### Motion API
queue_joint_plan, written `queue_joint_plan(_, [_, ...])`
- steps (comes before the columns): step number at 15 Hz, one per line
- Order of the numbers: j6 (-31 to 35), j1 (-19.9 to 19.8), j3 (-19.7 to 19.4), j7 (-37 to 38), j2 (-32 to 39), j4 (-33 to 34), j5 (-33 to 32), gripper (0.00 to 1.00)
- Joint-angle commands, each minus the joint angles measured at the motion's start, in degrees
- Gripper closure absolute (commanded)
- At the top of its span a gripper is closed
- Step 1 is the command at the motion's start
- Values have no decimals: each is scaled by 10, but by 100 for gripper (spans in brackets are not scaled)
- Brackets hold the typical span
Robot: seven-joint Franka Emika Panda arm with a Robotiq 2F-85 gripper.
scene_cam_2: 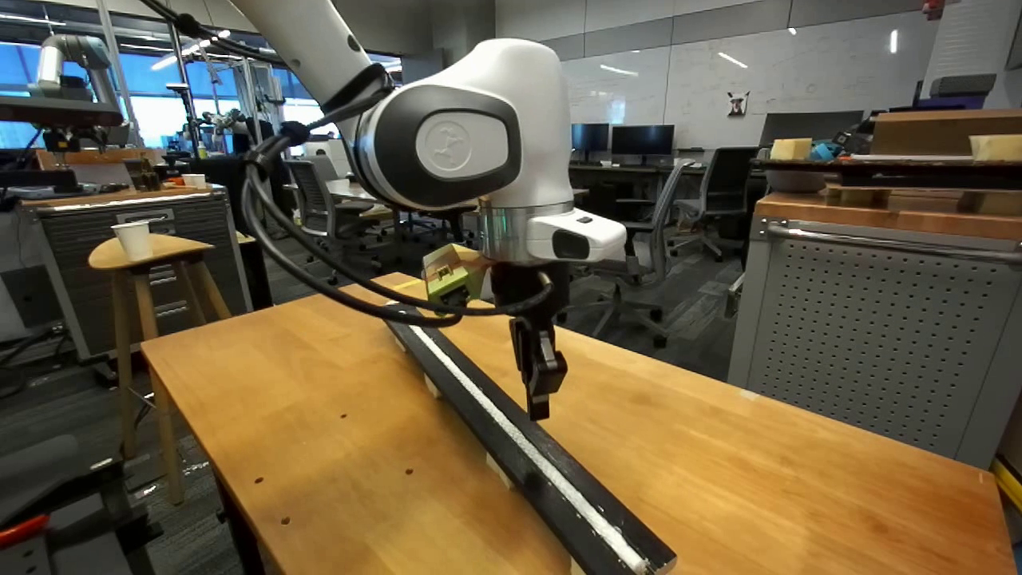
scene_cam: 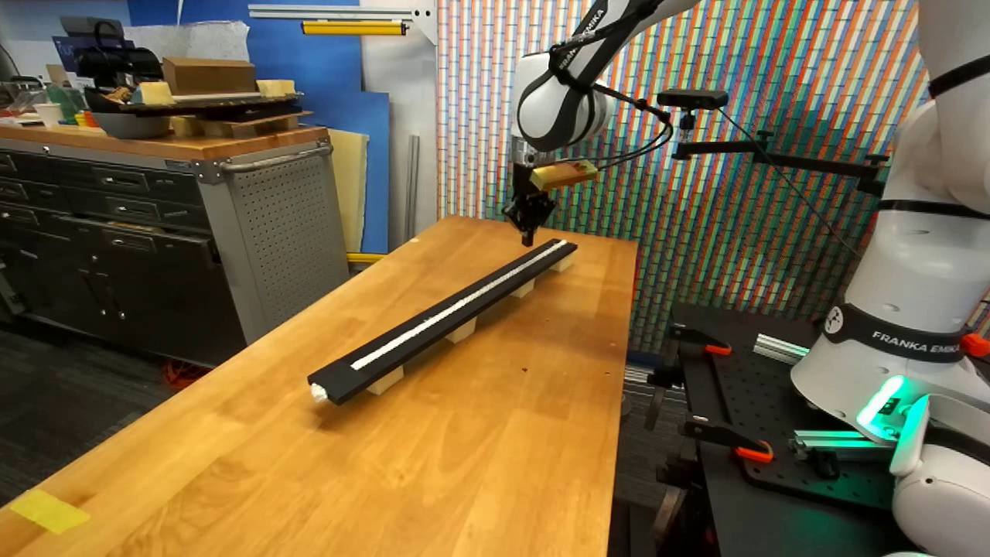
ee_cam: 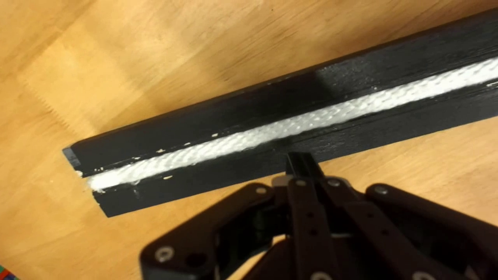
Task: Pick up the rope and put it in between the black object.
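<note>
There's the rope [ee_cam: 272,133] slotted into the black track [ee_cam: 249,111], 1 end near a short edge of the table [scene_cam: 495,464], gripper [scene_cam_2: 538,409] close by, jaws pressed together on nothing, but an off-centre push from it could tip that track off its blocks [scene_cam: 462,332]!

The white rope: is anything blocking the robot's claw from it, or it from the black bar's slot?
Nothing visible stands in the way. In the wrist view, only bare surface of the black bar shows between the shut gripper and the rope, which already lies lengthwise in that bar.
</note>
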Motion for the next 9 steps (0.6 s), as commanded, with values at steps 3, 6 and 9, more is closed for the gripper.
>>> queue_joint_plan(3, [-16,13,6,20,-40,-14,-19,100])
queue_joint_plan(6, [-17,17,8,19,-50,-20,-24,100])
queue_joint_plan(9, [-16,19,11,19,-58,-26,-25,73])
